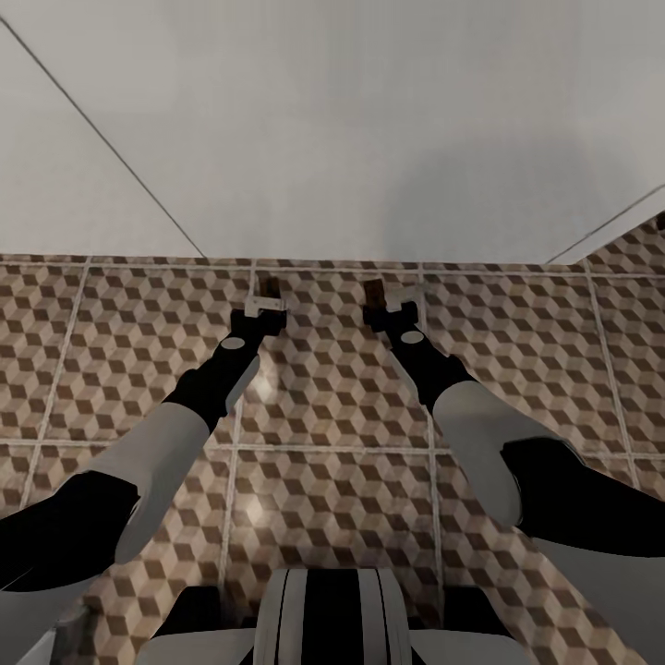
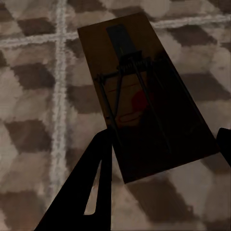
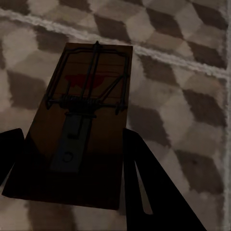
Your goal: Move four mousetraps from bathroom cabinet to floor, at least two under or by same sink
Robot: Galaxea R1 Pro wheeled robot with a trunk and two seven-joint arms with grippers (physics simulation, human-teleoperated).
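Observation:
Each of my grippers holds one mousetrap low over the cube-patterned bathroom floor [image 1: 332,406], close to the foot of the cabinet. My left gripper [image 1: 262,310] is shut on a brown wooden mousetrap [image 1: 269,287]. In the left wrist view that mousetrap [image 2: 144,96] shows its wire spring and red mark, with the dark fingers [image 2: 94,183] pressed against its near end. My right gripper [image 1: 390,310] is shut on a second mousetrap [image 1: 373,293]. In the right wrist view this mousetrap [image 3: 82,115] sits between the fingers [image 3: 139,178]. The sink is out of view.
A pale grey cabinet front with thin diagonal seams rises just beyond the grippers. Tiled floor [image 1: 111,305] spreads to both sides and back toward my base [image 1: 328,614].

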